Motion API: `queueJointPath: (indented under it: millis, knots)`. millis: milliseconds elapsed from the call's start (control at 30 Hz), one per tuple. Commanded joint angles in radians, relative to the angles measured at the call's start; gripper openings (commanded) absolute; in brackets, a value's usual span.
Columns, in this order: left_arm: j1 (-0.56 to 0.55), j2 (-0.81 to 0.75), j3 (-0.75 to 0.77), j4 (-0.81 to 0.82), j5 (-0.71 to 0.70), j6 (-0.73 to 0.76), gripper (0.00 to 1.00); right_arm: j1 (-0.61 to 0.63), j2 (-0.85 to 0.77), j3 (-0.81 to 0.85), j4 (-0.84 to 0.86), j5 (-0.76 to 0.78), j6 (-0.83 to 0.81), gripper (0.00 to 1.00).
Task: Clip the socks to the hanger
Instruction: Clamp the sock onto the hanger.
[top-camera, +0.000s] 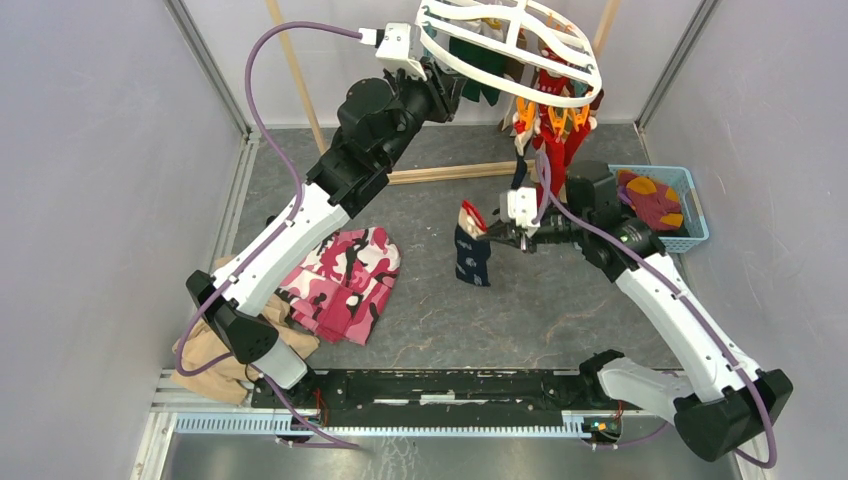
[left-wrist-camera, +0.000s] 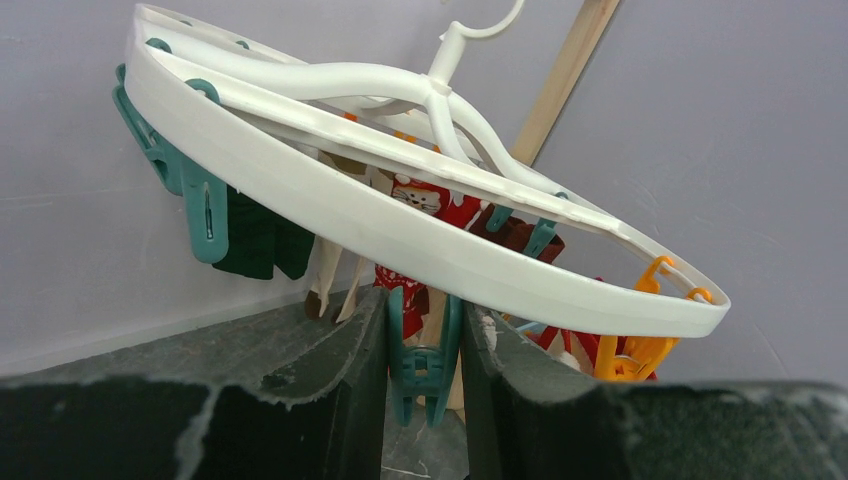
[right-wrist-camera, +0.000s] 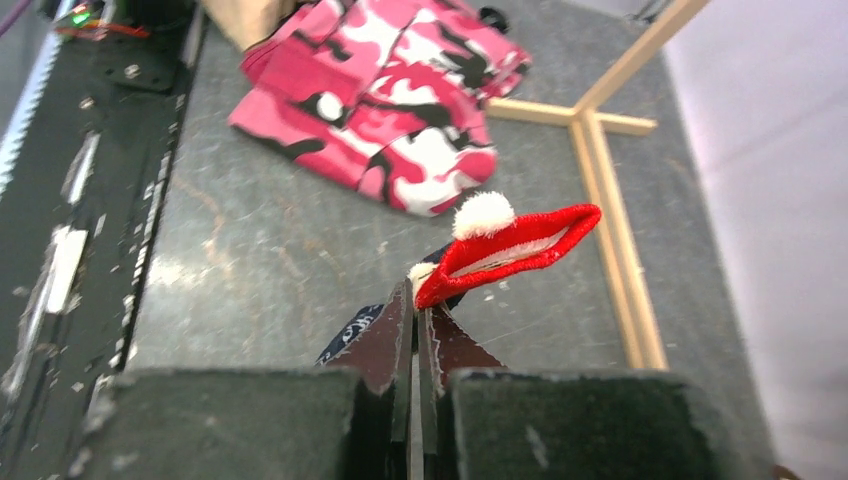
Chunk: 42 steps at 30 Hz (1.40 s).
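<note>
Hanging above the wooden rack's (top-camera: 450, 172) floor bar in the top view, the hanger (top-camera: 500, 88) carries red socks (top-camera: 553, 140) on its clips, and the left gripper (top-camera: 448, 85) reaches up to its rim. Just in front of that bar, the right gripper (top-camera: 507, 237) dangles a navy sock (top-camera: 472, 258). A pink camouflage cloth (top-camera: 345, 280) lies further in front of the rack. From the left wrist, the hanger's ring tilts before the rack's pole, and the fingers (left-wrist-camera: 340, 380) grasp a teal clip (left-wrist-camera: 425, 365) below the rim, one on each side. From the right wrist, the fingers are clenched on the navy sock's red cuff, near the rack's floor bars.
</note>
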Motion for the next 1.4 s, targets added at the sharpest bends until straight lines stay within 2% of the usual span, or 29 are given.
queueJointPath:
  millis: [0, 200, 633, 1367]
  knots:
    - [-0.009, -0.018, 0.039, 0.002, -0.062, -0.017, 0.02, 0.046, 0.042, 0.15, 0.143, 0.194, 0.186, 0.0]
    - [-0.016, -0.007, 0.05, 0.002, -0.065, -0.036, 0.02, 0.067, 0.121, 0.259, 0.253, 0.369, 0.287, 0.0]
    - [-0.017, 0.006, 0.063, 0.007, -0.072, -0.049, 0.02, 0.111, 0.254, 0.455, 0.312, 0.534, 0.371, 0.0]
    - [-0.019, 0.019, 0.067, 0.013, -0.059, -0.078, 0.02, 0.155, 0.314, 0.54, 0.324, 0.6, 0.359, 0.0]
